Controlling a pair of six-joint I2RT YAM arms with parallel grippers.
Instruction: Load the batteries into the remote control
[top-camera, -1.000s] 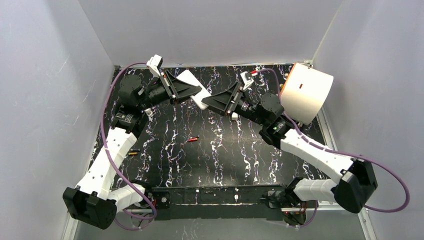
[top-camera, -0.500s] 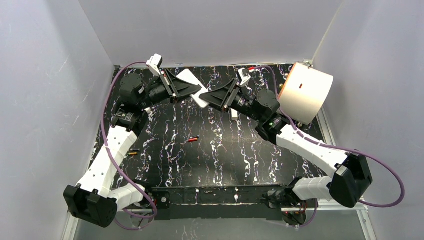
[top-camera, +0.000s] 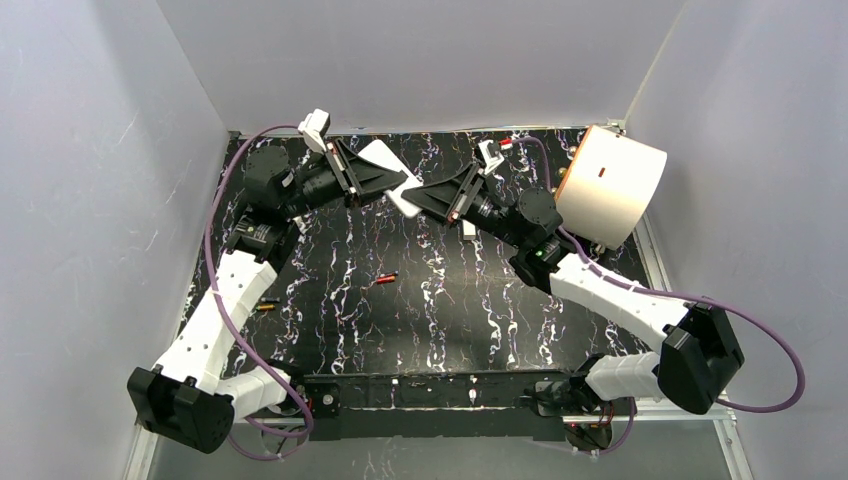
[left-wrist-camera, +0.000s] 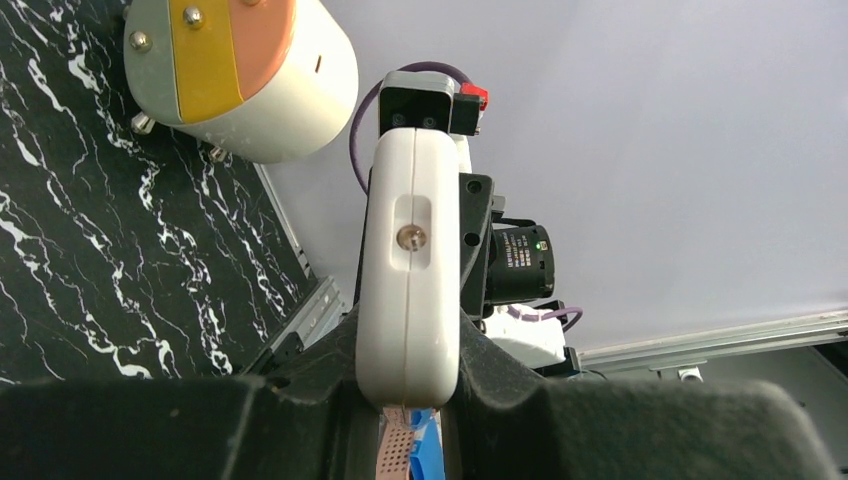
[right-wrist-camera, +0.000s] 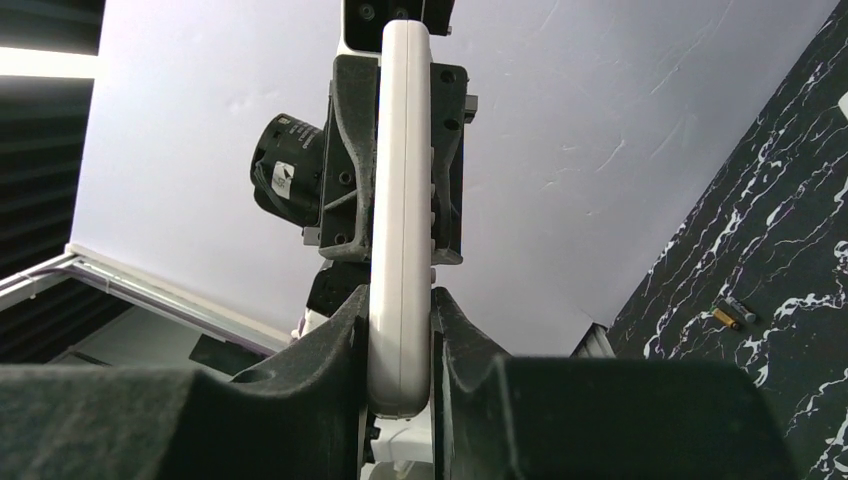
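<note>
While the white remote (top-camera: 400, 198) hangs above the far middle of the bench (top-camera: 480, 320), both tools grip it. The left tool (left-wrist-camera: 408, 385) is clamped tight on the middle, and the right tool (right-wrist-camera: 400, 335) presses its jaws against the flat faces of one end. The remote's long axis slants from far left to near right.

The batteries lie loose on the bench, nearer than the remote. The middle battery (top-camera: 387, 278) lies below the remote, its length roughly left to right. It looks somewhat closer to the right tool. The left battery (top-camera: 265, 306) lies just beside the left arm.

The dark marbled surface is flat, with open room around the middle battery. A white drum (top-camera: 612, 185) stands at the far right, well apart.
</note>
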